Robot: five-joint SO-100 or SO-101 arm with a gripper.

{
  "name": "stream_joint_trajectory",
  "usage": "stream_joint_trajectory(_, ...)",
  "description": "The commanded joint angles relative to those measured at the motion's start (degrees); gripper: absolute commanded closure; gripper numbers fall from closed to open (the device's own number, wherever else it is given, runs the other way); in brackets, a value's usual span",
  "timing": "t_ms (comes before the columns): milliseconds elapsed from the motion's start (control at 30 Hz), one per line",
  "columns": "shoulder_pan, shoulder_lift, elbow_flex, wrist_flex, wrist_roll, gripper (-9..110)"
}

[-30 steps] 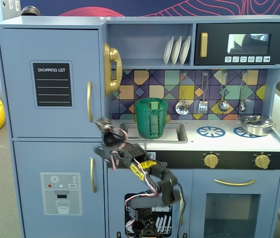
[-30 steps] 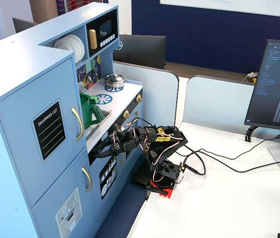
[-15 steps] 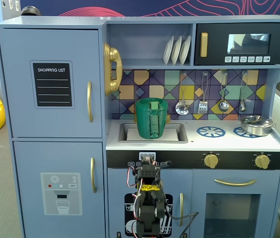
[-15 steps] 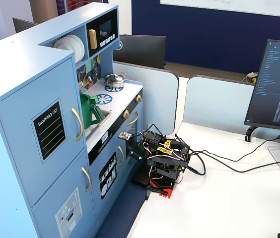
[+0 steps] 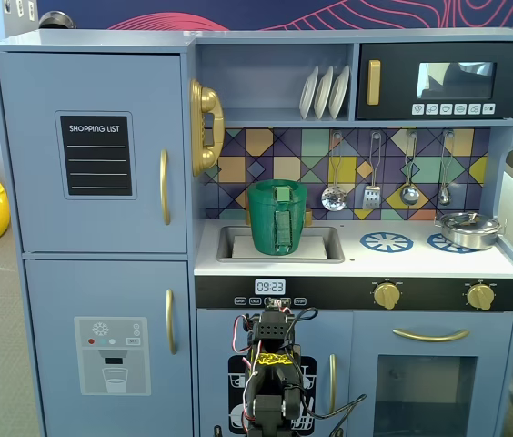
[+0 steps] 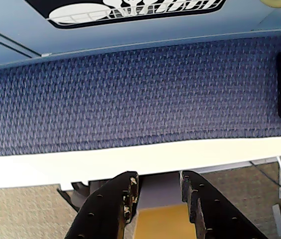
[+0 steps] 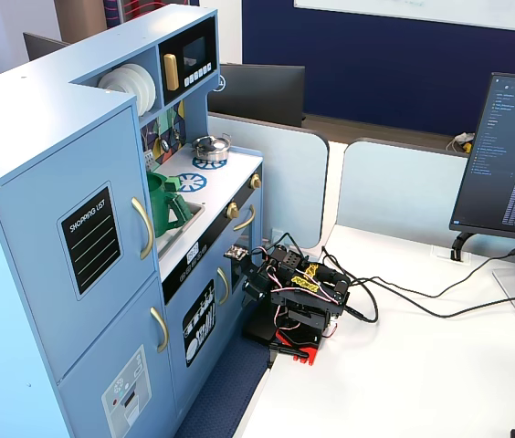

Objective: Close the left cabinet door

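Observation:
The left cabinet door [image 5: 93, 146] is a tall light-blue panel with a black "SHOPPING LIST" label and a curved gold handle [image 5: 164, 187]. It lies flush with the cabinet front in both fixed views [image 7: 75, 246]. My arm [image 5: 270, 378] sits folded low in front of the toy kitchen's middle, on the white table [image 7: 299, 297], well right of and below that door. In the wrist view my gripper [image 6: 159, 177] points down at the table edge. Its black jaws are parted and hold nothing.
Below the door is a blue door with a dispenser graphic [image 5: 111, 350]. A green pitcher [image 5: 277, 217] stands in the sink and a steel pot [image 5: 470, 228] sits on the stove. The black microwave [image 5: 438, 82] is top right. A monitor [image 7: 513, 155] and cables lie on the table. Blue mat [image 6: 130, 94] lies under the cabinet.

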Motion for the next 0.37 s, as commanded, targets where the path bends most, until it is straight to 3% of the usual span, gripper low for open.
stream_joint_trajectory(0,-0.79,-0.18,0.44,9.84,2.11,100)
stream_joint_trajectory(333,-0.53,-0.18,0.44,9.84,2.11,98)
